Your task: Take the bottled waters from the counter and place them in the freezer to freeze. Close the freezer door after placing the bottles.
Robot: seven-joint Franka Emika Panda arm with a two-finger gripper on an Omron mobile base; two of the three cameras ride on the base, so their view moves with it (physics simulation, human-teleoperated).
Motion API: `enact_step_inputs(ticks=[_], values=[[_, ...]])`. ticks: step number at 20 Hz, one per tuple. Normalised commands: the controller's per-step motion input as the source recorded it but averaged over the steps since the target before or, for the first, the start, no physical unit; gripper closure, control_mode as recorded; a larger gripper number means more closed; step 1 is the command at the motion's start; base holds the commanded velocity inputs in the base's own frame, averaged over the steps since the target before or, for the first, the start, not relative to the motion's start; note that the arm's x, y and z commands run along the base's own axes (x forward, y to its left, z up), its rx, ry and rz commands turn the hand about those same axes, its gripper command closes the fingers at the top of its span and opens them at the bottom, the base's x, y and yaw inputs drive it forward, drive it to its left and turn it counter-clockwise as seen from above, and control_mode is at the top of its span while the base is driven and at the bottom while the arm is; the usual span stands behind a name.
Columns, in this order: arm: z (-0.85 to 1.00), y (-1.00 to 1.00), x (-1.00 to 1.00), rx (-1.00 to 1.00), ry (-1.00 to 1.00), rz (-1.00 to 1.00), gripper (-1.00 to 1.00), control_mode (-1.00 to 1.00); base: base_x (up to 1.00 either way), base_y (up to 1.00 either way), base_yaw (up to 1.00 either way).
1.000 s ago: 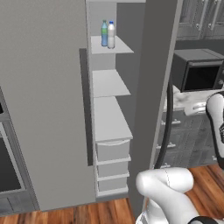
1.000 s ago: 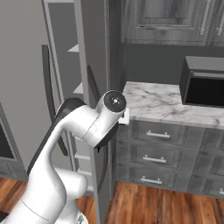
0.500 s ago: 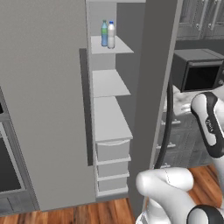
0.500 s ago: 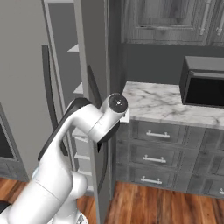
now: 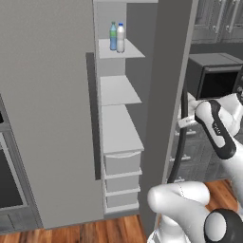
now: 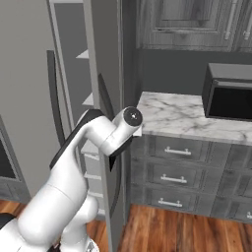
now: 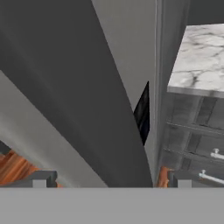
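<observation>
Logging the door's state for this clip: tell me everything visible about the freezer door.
The freezer door is a tall, narrow, flat light-grey panel, standing swung open and seen nearly edge-on, so the shelves and drawers behind it are exposed. A long dark vertical handle runs along its outer face. The open gripper is right at the door's handle with a finger on each side; contact cannot be told. The marble counter lies just beyond it.

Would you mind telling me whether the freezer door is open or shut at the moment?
Open: the freezer door stands swung out, exposing shelves and both bottles on the top one.
</observation>
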Motion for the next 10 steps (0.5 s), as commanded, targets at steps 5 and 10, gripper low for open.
enact_step_inputs(ticks=[5, 10], values=[[-0.19, 0.29, 0.15, 0.00, 0.00, 0.03, -1.00, -1.00, 0.00, 0.00, 0.00], [-0.08, 0.55, 0.00, 0.00, 0.00, 0.00, -1.00, -1.00, 0.00, 0.00, 0.00]])
